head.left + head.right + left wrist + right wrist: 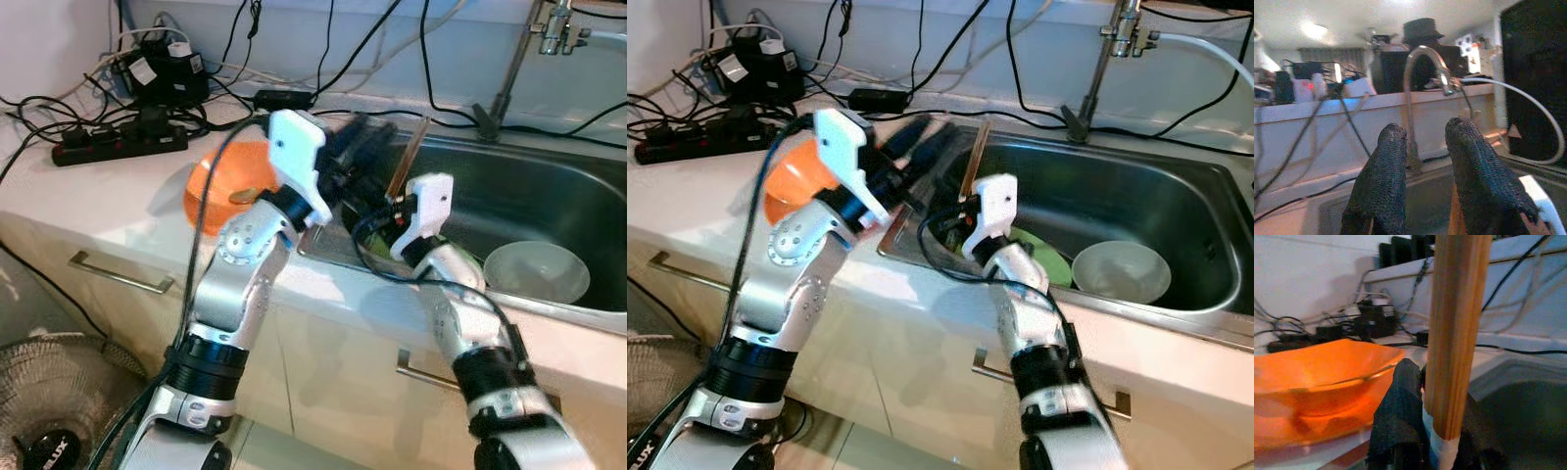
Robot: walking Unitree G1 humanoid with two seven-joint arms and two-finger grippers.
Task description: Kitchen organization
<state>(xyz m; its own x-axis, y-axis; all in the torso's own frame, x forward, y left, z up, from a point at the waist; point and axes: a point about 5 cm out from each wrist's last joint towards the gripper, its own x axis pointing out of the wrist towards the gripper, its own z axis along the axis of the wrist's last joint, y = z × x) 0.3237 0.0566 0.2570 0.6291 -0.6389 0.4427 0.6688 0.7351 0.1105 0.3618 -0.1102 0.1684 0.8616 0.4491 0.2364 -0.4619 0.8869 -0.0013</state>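
- White countertop front edge (921,294) is seen nearest, with two metal drawer handles on the cabinet fronts below; a round fan grille (59,392) sits on the floor at the robot's left.
- Both silver arms are raised from below the counter, elbows bent, wrists reaching over the near-left corner of the stainless steel sink (1176,196).
- Right gripper (1422,396) is pinched on one upright wooden stick with a white-taped lower end (1454,333); the stick (973,162) is held tilted over the sink's left rim.
- Left gripper (1425,161) is pointed over the sink toward the bent metal faucet (1420,63); its two black fingers are spread, with nothing between them.
- One orange plastic bowl (230,181) sits on the counter just left of the sink, partly hidden behind the left wrist.
- Inside the basin lie one pale translucent bowl (1120,271) and one green flat item (1043,259), partly hidden; open basin room is left toward the far right.
- At the far left counter back, one black power strip (118,142) and tangled black cables are crowded against the wall.
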